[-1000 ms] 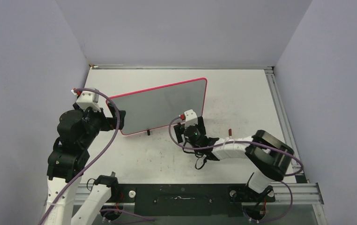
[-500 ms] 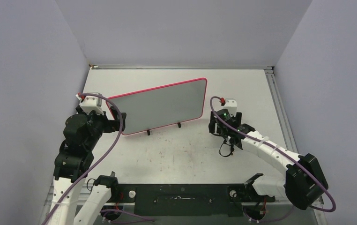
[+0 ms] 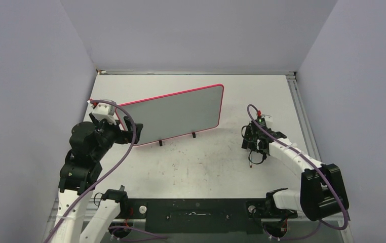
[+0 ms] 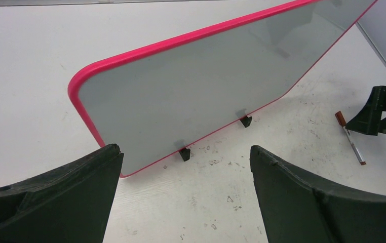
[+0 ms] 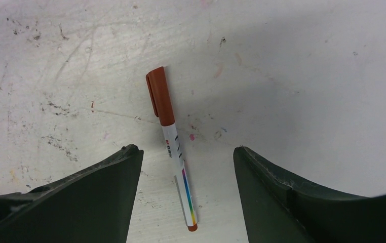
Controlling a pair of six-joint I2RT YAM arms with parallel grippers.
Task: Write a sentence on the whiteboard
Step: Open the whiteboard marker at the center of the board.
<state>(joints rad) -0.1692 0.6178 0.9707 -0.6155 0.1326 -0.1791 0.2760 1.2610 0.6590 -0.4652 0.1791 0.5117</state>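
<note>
The whiteboard (image 3: pixel 173 116) is stood on the surface (image 3: pixel 191 172), left of the middle, on its small black feet (image 4: pixel 184 153). It is leaned back a little, and its red-pink rim is seen all around. Its face is shown as plain pale grey in both the top view and the left wrist view.

The left hand (image 3: pixel 131 129) is held at the left end of the board, near the lower corner. Its fingers (image 4: pixel 69 197) are spread wide, and nothing is gripped between them. In the left wrist view the corner of the board is seen just beside the left finger; whether it is touched cannot be told.

A marker (image 5: pixel 173 147) is laid flat on the surface, to the right of the board and apart from it. It has a white body and a red-brown cap, and the cap is on. The right hand (image 5: pixel 187 150) is held over the marker with the fingers (image 5: pixel 292 197) wide apart. The marker is seen in the gap between them, and it is not gripped.
</note>
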